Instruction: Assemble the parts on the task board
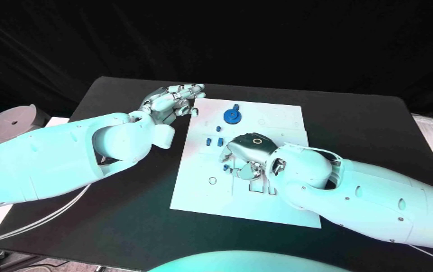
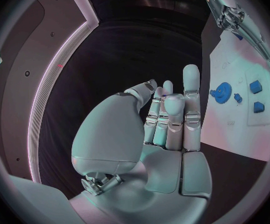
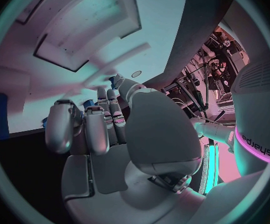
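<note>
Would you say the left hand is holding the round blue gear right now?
No; in the head view the left hand is off the task board, apart from the blue gear.

My right hand [image 1: 248, 154] sits low over the middle of the task board [image 1: 203, 191], blocking its centre. My left hand [image 1: 171, 102] hovers off the board's far left corner, over bare black table [image 1: 361, 122]. A blue gear [image 1: 232, 116] and small blue parts [image 1: 213, 141] stand between them. The board's near left area is open.

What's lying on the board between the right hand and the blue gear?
In the head view, three small blue pieces lie on the task board between the right hand and the blue gear.
</note>
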